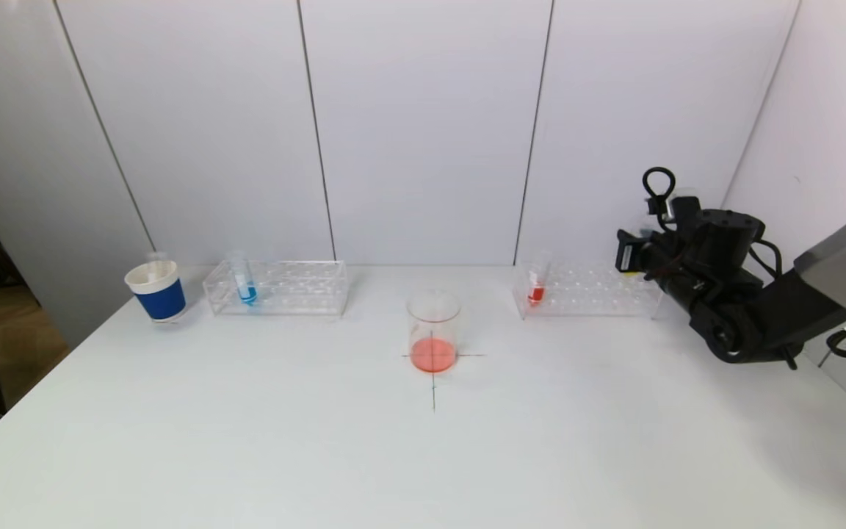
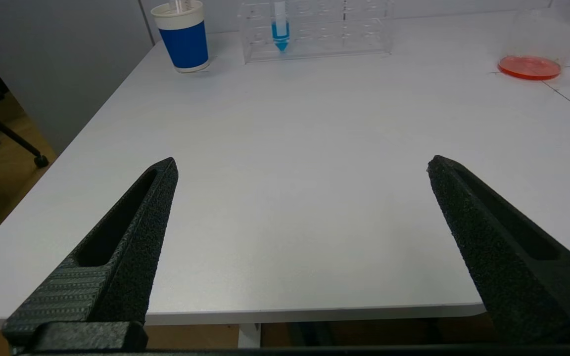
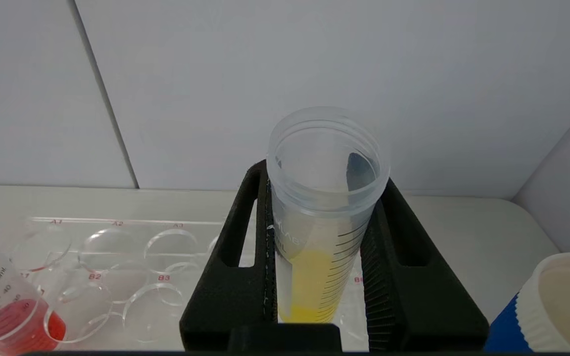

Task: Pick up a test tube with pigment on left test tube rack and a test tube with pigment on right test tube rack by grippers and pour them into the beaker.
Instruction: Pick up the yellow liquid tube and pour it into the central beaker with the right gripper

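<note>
My right gripper [image 3: 324, 178] is shut on a clear test tube with yellow pigment [image 3: 322, 212], held upright over the right end of the right test tube rack [image 1: 592, 290]. The tube's bottom is hidden behind the gripper. A tube with red pigment [image 1: 537, 283] stands at that rack's left end. The left test tube rack [image 1: 276, 288] holds a tube with blue pigment [image 1: 245, 283]. The beaker [image 1: 433, 330], with orange-red liquid in it, stands on a cross mark mid-table. My left gripper [image 2: 301, 160] is open and empty over the table's near left edge, far from the left rack [image 2: 314, 29].
A blue-and-white paper cup [image 1: 158, 292] stands left of the left rack with a clear tube in it. Another such cup [image 3: 552, 306] sits close beside my right gripper. White wall panels stand just behind the racks. The table edge [image 2: 265, 311] lies under my left gripper.
</note>
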`<state>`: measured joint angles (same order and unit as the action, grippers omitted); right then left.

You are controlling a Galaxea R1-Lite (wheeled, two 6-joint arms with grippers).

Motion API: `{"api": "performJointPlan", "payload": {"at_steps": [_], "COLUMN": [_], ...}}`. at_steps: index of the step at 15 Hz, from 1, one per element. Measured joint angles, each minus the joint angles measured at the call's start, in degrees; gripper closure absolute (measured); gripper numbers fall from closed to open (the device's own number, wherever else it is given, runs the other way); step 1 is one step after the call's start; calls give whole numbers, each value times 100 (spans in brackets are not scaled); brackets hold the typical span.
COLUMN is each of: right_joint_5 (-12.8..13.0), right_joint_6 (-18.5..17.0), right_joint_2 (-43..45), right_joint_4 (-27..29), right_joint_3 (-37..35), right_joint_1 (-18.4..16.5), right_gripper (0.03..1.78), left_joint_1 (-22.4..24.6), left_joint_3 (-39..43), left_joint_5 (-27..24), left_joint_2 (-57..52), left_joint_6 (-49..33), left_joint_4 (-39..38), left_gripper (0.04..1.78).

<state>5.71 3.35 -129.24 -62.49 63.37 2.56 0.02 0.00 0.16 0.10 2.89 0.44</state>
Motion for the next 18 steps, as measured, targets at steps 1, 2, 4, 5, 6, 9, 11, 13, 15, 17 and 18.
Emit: {"api": "performJointPlan", "payload": {"at_steps": [1, 2, 4, 5, 6, 9, 11, 13, 15, 17, 18], "right_joint_5": [0, 0, -1, -1, -1, -6, -1, 5, -116, -519, -674], "right_joint_6": [23, 37, 41, 41, 41, 94, 102, 116, 299, 791, 985], "right_joint_2": [88, 184, 391, 507, 647, 1047, 1221, 1320, 1412, 1480, 1491], "right_joint_4": [102, 212, 538, 756, 1059, 2299, 3234, 4097, 4648, 4709, 4720], "right_joint_3": [27, 69, 212, 315, 452, 1053, 1665, 2315, 2720, 2996, 3120], "right_joint_1": [-2, -6, -13, -13, -11, 44, 118, 261, 494, 719, 866], "right_gripper": [127, 127, 127, 127, 127, 127, 127, 127, 127, 127, 127], "left_joint_1": [0, 0, 0, 0, 0, -2, -2, 2, 0, 0, -2], "left_joint_3": [0, 0, 0, 0, 0, 0, 0, 0, 0, 0, 0], "left_joint_5": [0, 2, 0, 0, 0, -2, 0, 0, 0, -2, 0], "left_joint_2": [0, 0, 0, 0, 0, 0, 0, 0, 0, 0, 0], "left_joint_6": [-2, -2, -2, -2, -2, -2, -2, 0, 0, 0, 0], "left_joint_4": [0, 0, 0, 0, 0, 0, 0, 0, 0, 2, 0], "left_gripper": [6, 6, 6, 6, 6, 6, 6, 6, 6, 6, 6]}}
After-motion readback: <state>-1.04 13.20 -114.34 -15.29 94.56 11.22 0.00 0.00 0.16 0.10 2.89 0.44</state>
